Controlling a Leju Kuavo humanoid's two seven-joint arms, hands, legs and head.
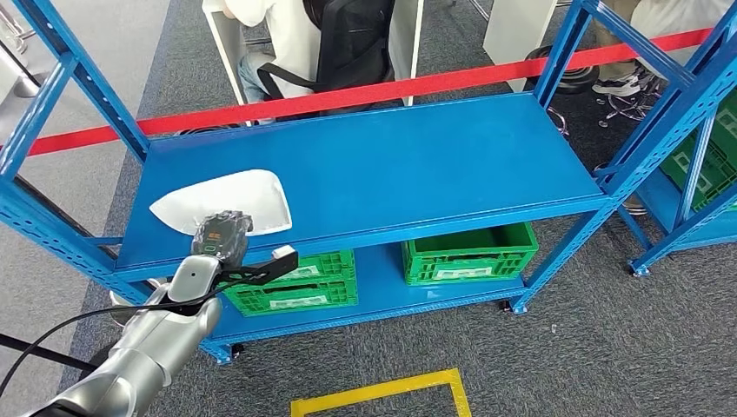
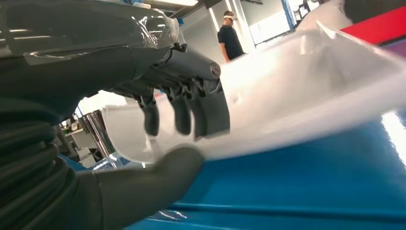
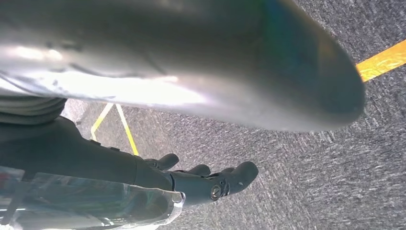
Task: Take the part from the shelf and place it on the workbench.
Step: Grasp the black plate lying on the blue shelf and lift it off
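The part (image 1: 230, 198) is a white shell with raised sides, lying at the left end of the blue shelf's upper board (image 1: 417, 165). My left hand (image 1: 222, 233) is at the part's near edge, over the board's front lip. In the left wrist view the part (image 2: 306, 86) is a pale blurred shell on the blue board, its edge lying between the dark fingers (image 2: 210, 108) above and the thumb (image 2: 158, 177) below, with a gap left between them. My right hand (image 3: 201, 179) hangs over grey carpet, fingers apart and holding nothing.
Three green crates (image 1: 469, 252) (image 1: 300, 278) stand on the lower board. A red barrier tape (image 1: 374, 91) runs behind the shelf, with a seated person (image 1: 348, 43) beyond it. A second blue shelf (image 1: 695, 130) is at the right. Yellow floor tape (image 1: 382, 395) lies near me.
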